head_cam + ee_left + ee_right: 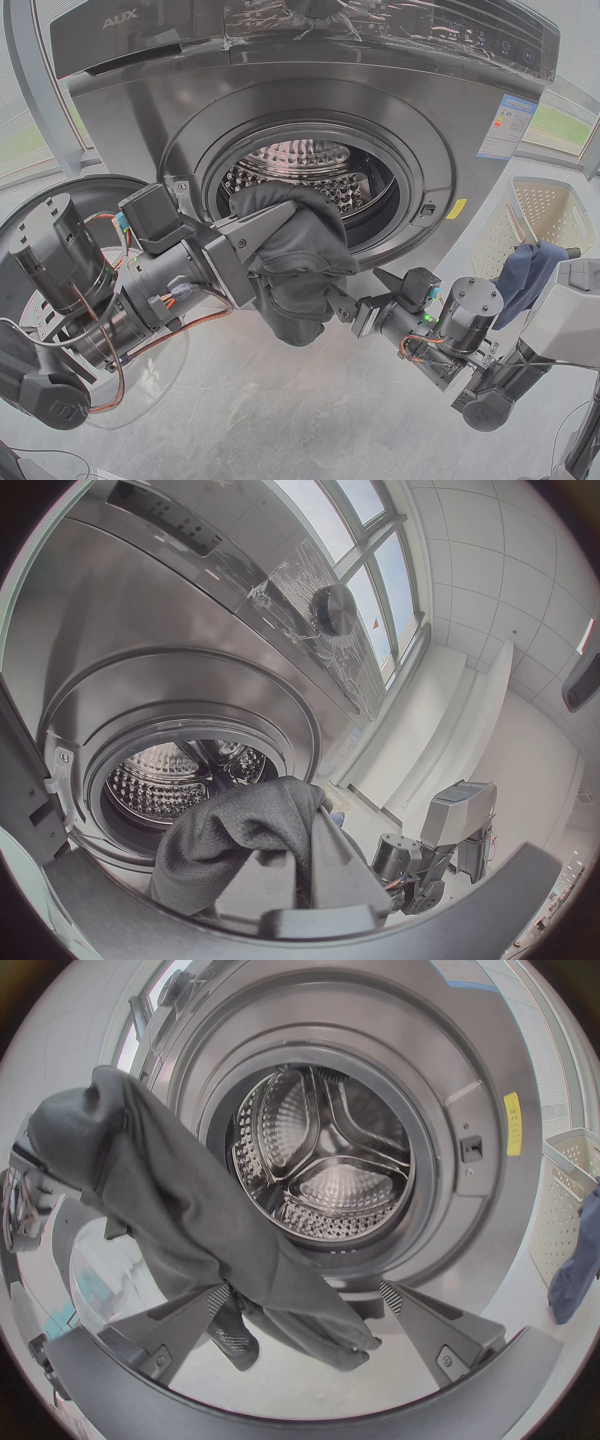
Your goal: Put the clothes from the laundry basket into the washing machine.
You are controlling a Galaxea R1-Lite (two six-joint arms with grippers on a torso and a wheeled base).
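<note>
A dark grey garment hangs in front of the washing machine's open drum, just below the lip of the opening. My left gripper is shut on the garment's top fold; in the left wrist view the cloth bunches over the fingers. My right gripper stands open at the right side of the garment's hanging part, with cloth draped between its fingers. The drum holds no clothes. A cream laundry basket stands to the right with a blue garment over its rim.
The washer door stands open to the left, behind my left arm. Grey floor spreads below both arms. A control dial sits on the machine's top panel. Windows run behind the machine.
</note>
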